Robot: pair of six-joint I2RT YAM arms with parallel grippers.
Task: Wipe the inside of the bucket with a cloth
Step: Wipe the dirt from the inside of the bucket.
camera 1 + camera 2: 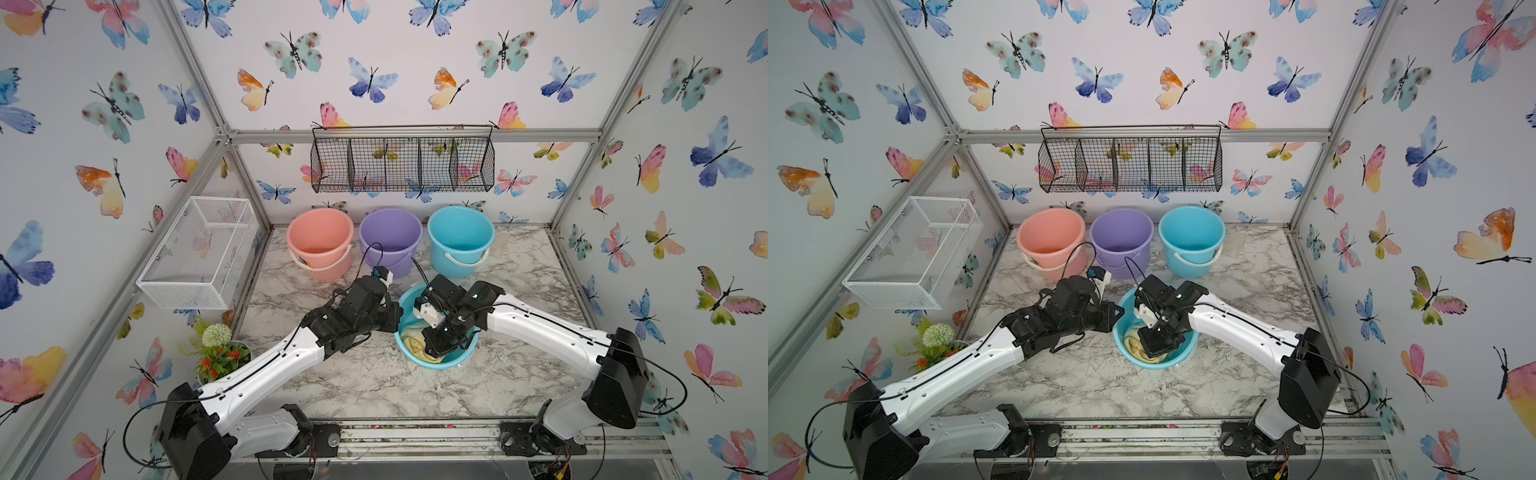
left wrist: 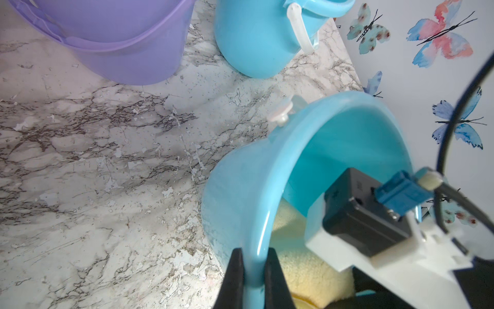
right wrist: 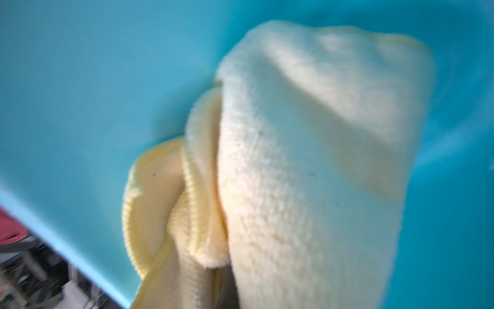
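Note:
A light blue bucket [image 1: 441,365] [image 1: 1160,366] stands mid-table, tipped toward the left arm. My left gripper [image 2: 254,250] [image 1: 397,318] is shut on the bucket's rim [image 2: 240,192], one finger outside the wall and one inside. The pale yellow cloth [image 1: 415,347] [image 1: 1136,348] [image 2: 307,267] lies bunched inside against the wall. My right gripper [image 1: 434,347] [image 1: 1156,343] reaches down into the bucket and is shut on the cloth [image 3: 294,160]. In the right wrist view the cloth hides its fingers, and the blue inner wall [image 3: 80,80] fills the background.
Three more buckets stand in a row at the back: pink [image 1: 320,241], purple [image 1: 390,241] and blue [image 1: 460,239]. A white wire basket [image 1: 199,253] hangs on the left wall and a black one [image 1: 403,164] on the back wall. A potted plant [image 1: 220,353] sits front left.

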